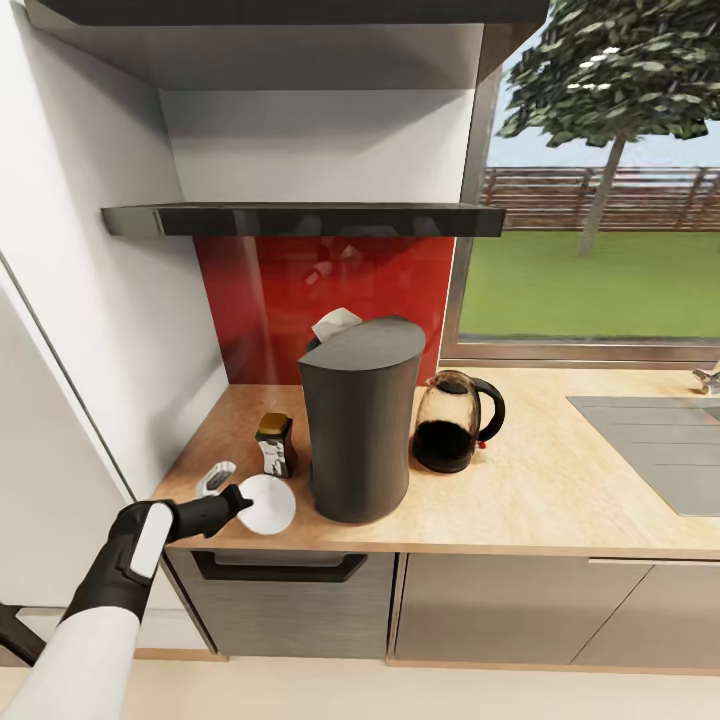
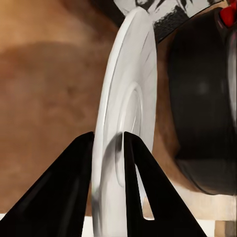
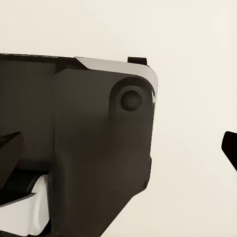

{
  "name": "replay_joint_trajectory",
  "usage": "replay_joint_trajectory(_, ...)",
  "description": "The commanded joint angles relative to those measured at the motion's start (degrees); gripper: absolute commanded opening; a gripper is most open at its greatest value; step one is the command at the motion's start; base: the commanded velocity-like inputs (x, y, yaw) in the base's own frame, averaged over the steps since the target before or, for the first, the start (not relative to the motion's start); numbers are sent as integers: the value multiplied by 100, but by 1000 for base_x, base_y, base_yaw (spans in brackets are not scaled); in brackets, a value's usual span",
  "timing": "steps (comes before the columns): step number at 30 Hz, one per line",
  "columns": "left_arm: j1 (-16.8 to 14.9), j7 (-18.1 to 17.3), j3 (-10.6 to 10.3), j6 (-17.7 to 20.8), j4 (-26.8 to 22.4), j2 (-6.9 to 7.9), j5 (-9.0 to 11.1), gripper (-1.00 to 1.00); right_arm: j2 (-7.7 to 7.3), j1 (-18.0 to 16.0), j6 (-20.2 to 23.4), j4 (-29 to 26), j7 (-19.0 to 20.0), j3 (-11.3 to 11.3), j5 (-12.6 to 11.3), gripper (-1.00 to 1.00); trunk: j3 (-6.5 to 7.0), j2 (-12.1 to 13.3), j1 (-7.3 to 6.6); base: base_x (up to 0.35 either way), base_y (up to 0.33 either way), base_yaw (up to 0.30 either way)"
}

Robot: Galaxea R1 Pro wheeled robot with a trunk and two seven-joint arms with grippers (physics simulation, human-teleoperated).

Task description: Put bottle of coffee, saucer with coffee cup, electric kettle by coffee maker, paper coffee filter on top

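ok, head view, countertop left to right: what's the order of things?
coffee cup → saucer held in the left gripper → coffee maker → electric kettle → sink. The bottle of coffee overlaps the saucer's span, so it is left unranked.

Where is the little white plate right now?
The saucer is pinched on edge in the left gripper at the countertop's front edge, just left of the coffee maker and in front of the bottle of coffee.

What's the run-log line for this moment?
left gripper: shut on saucer | saucer: on edge, at counter front, left of coffee maker | cup: on counter | right gripper: open
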Motion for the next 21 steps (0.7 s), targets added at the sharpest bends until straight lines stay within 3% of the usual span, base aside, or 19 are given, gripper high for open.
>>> replay_joint_trajectory(1,-12,-42,12,25,-2,-13,11,-100,-2,-5,-22,7,21,44,-61,100,-12,-12,3,0,0,0)
replay_joint_trajectory(5,-30,-25,4,17,0,-33,113,-100,-2,-5,-22,7,22,44,-59,100,-12,-12,3,0,0,0)
replay_joint_trajectory(21,-17,-17,12,-14,90,-46,106,-100,-2,-5,-22,7,25,44,-58,100,-12,-12,3,9,0,0)
